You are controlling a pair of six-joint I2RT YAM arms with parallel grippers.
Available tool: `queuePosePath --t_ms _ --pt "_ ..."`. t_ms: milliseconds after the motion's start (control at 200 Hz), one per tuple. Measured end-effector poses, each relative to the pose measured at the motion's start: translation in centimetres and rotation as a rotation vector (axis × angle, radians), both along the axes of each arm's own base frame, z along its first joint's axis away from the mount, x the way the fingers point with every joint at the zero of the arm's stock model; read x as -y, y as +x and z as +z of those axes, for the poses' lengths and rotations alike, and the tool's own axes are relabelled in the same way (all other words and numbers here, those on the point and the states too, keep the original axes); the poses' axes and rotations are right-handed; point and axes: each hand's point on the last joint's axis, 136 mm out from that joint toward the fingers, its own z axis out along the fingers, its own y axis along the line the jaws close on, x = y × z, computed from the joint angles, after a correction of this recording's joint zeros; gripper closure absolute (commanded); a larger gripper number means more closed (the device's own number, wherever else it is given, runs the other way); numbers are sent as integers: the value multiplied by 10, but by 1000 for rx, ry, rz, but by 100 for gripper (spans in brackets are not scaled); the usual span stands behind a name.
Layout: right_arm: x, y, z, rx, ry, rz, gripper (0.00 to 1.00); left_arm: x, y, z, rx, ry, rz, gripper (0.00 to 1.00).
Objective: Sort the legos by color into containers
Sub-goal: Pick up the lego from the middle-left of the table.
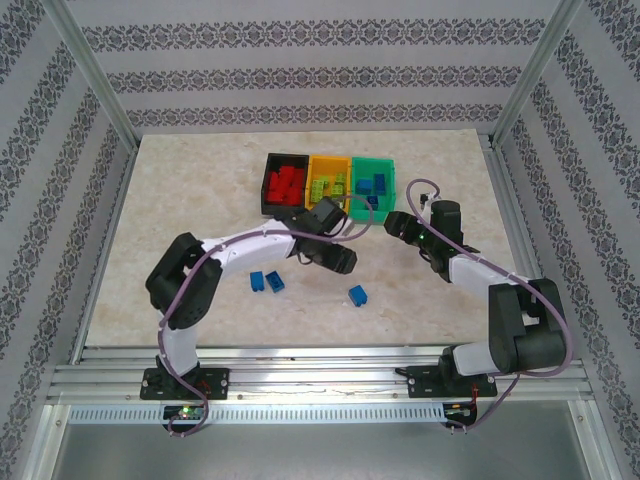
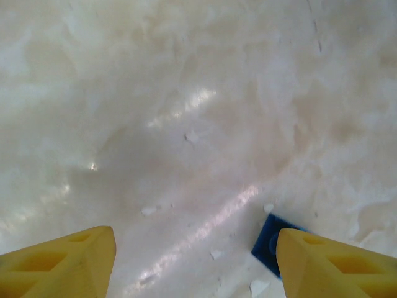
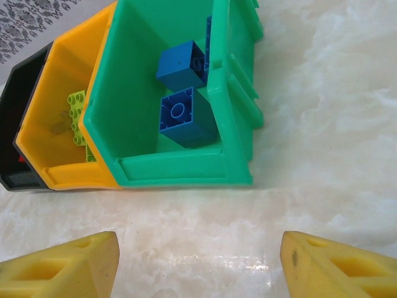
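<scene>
The left fingers (image 2: 68, 264) are spread and empty, low over the bench (image 2: 186, 93), a short way from a blue lego (image 2: 267, 241). The right fingers (image 3: 62, 267), also spread and empty, hang just in front of the green bin (image 3: 180, 174), which holds blue bricks (image 3: 184, 118). Other blue legos (image 1: 257, 281) lie loose well in front of that bin. Each looks light, rigid, slick: pinch the flat side walls, not the studs.

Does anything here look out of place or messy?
Three blue bricks lie loose on the table: a pair and one alone to their right. The black bin holds red, the orange bin lime, the green bin blue. Nothing looks spilled or broken.
</scene>
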Motion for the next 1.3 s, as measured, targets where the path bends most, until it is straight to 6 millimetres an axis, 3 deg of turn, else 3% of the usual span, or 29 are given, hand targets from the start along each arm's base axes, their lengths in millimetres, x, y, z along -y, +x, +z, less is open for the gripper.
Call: queuePosePath --t_ms 315,410,640,774,984,1299 --pt "4 1 -2 -1 38 -12 30 35 -62 -17 11 -8 -189 31" --pt "5 0 -3 -5 42 -19 30 48 -71 -21 25 7 -244 30" --pt "3 0 -4 -8 62 -12 30 61 -68 -40 62 116 -309 31" --pt "7 1 -4 -10 76 -24 30 56 -65 -50 69 175 -323 50" --pt "7 1 -4 -8 90 -22 30 56 -62 -49 84 200 -332 61" --pt "5 1 -6 -14 122 -17 30 54 -58 -49 106 214 -312 63"
